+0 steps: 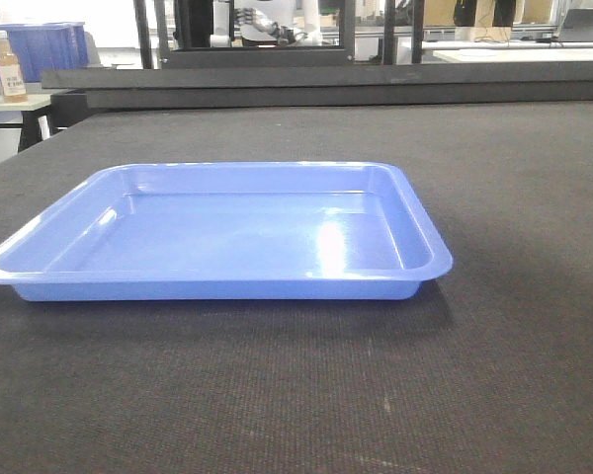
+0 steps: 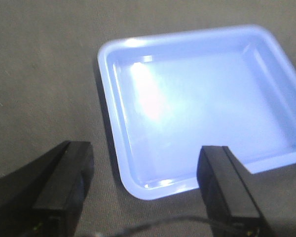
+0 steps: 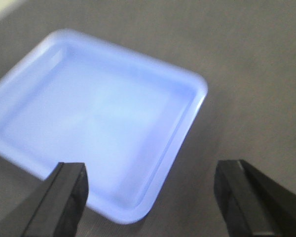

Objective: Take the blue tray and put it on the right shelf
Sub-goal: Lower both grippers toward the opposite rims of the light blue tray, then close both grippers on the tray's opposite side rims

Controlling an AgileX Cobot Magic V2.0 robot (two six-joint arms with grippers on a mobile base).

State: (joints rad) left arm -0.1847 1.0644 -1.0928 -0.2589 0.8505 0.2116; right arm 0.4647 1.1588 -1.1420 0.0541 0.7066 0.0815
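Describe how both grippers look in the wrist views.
The left gripper has two matte black, blocky fingers with squared tips; a thin dark cable crosses beneath them. The right gripper has the same black, slab-like fingers; no cable or markings show there.

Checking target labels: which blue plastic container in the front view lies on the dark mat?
The shallow light-blue tray, flat on the mat and empty. The darker blue crate stands far behind at left, off the mat, behind a bottle.

A dark fabric tabletop (image 1: 514, 375); far left, an amber bottle (image 1: 8, 67) in front of deep blue bins (image 1: 49, 44).
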